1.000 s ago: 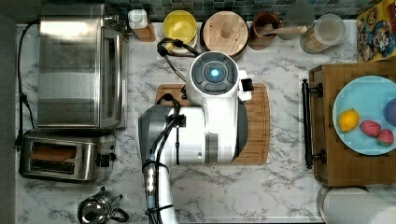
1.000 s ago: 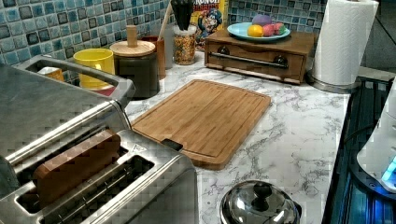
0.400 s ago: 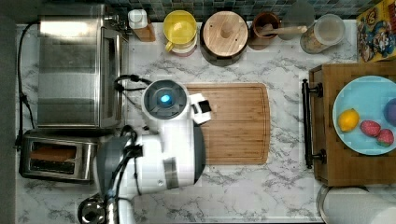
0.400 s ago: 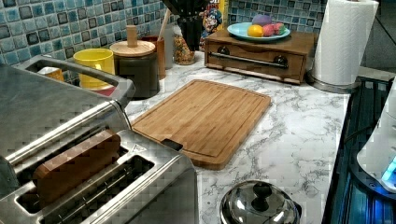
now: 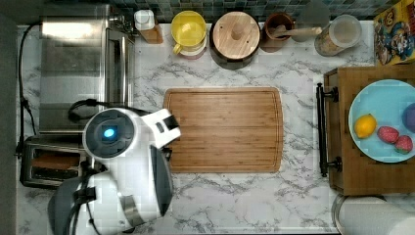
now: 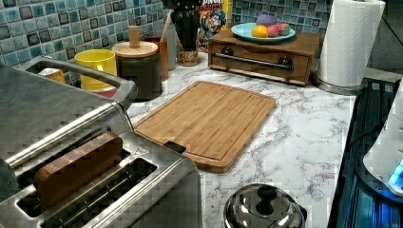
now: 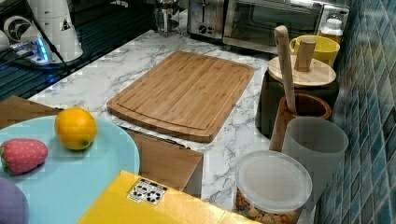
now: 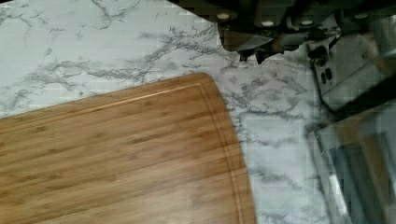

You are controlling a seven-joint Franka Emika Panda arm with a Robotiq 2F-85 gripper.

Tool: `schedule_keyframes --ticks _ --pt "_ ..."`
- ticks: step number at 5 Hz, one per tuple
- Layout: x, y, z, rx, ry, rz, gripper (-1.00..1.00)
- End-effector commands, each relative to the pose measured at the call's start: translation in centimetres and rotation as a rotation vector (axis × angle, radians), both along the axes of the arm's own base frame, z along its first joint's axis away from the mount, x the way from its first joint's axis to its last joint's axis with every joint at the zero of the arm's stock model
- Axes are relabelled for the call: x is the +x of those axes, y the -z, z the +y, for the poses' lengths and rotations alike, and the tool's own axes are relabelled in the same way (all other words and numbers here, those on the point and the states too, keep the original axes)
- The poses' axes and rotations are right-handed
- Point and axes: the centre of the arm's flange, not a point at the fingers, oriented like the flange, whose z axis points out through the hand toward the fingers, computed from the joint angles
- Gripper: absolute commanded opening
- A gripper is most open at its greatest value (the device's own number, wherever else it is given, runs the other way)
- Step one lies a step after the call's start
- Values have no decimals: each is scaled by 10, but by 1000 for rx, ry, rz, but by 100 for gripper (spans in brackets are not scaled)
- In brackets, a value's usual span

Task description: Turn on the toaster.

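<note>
The toaster (image 5: 46, 161) stands at the top view's left edge of the marble bench (image 5: 235, 196), directly below the toaster oven (image 5: 80, 68) in that view, with a brown slice (image 6: 76, 166) seated in one of its two top slots. The white arm (image 5: 122, 166) overlaps the toaster's right end in the top view, so the lever end is hidden there. The hand (image 8: 275, 28) appears in the wrist view as a dark blurred mass above the bench beside a corner of the cutting board (image 5: 223, 129); whether it is released or clenched cannot be told. Legible markings are few: the cereal box (image 6: 214, 21) in the left view carries a cartoon figure and partial yellow lettering that cannot be read with confidence, and a small black-and-white label (image 7: 147, 190) on the yellow box in the right view is too small to read. Along the tiled wall in the top view stand a yellow mug (image 5: 188, 27), a dark canister with a wooden lid (image 5: 236, 33), a brown utensil pot (image 5: 278, 32) and a clear lidded jar (image 5: 340, 34). At the top view's right, a wooden stand (image 5: 342, 142) carries a blue plate (image 5: 377, 112) with a lemon (image 5: 365, 126) and other fruit. A paper towel roll (image 6: 349, 42) stands near it. A steel kettle (image 6: 263, 209) sits just beside the toaster in the left view.
</note>
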Motion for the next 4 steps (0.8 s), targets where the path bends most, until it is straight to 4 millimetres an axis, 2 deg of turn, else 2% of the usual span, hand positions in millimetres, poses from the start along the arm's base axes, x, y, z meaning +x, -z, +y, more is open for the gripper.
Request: schedule_keyframes --ticks 1,2,3,4 --pt "-50 37 92 38 -189 30 -100" --pt "-53 47 99 43 -194 35 -100" --pt "-57 56 96 54 -156 16 -100" --pt "-59 55 85 94 -109 -31 -100"
